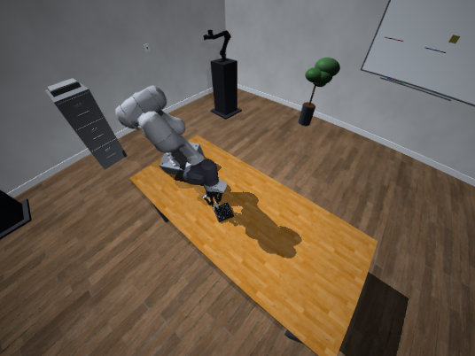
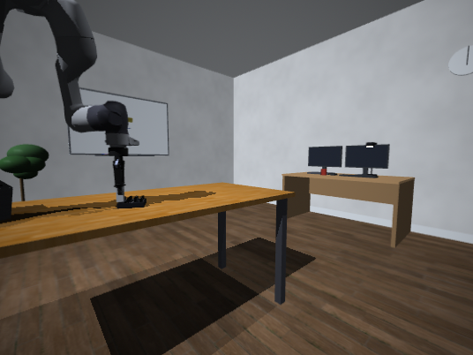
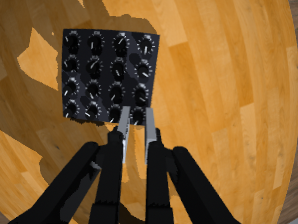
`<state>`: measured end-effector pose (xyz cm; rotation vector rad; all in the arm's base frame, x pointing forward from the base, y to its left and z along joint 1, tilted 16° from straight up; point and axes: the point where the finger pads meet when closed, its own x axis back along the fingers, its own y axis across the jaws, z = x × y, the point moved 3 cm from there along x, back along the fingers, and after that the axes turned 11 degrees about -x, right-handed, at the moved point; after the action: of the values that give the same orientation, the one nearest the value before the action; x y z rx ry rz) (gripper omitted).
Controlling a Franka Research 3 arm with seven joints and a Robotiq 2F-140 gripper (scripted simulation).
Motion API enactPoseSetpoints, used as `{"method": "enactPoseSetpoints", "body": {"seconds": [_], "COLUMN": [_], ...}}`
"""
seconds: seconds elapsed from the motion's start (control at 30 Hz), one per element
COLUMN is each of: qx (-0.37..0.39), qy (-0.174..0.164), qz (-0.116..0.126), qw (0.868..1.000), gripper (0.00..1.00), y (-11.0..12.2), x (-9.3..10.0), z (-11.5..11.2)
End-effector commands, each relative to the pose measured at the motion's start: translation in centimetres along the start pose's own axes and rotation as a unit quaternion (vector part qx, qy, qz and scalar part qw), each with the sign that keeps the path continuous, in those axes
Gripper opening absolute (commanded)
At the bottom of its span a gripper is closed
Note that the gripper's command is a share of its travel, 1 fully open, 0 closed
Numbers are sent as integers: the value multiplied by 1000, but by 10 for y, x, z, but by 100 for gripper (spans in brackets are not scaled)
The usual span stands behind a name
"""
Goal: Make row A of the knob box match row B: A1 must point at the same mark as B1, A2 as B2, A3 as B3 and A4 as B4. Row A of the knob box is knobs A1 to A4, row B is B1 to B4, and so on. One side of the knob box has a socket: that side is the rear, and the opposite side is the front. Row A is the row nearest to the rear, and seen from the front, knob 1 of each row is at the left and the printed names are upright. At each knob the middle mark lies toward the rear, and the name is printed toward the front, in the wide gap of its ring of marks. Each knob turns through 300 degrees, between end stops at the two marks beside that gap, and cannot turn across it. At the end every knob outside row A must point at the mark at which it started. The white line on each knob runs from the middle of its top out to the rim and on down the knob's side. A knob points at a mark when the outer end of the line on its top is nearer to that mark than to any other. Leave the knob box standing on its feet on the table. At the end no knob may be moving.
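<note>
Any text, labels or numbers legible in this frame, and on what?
None can be read.
Knob box: printed names too small and blurred.
Whiteboard: coloured strokes and a yellow patch, no words.
Filing cabinet: drawer labels blurred.
Wall clock: no numerals visible.
</note>
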<state>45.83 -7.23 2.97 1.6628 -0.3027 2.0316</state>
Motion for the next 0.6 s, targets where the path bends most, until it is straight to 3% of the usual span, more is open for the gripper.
{"method": "enactPoseSetpoints", "body": {"seconds": [0.0, 0.17, 0.2, 0.57], "qx": [-1, -1, -1, -1], "qy": [0, 0, 0, 0], "qz": [1, 1, 1, 1], "qw": [1000, 1000, 1000, 1000], "gripper": [12, 12, 5, 5], "y": [-1, -1, -1, -1], "x": [0, 0, 0, 0], "z": [0, 0, 0, 0]}}
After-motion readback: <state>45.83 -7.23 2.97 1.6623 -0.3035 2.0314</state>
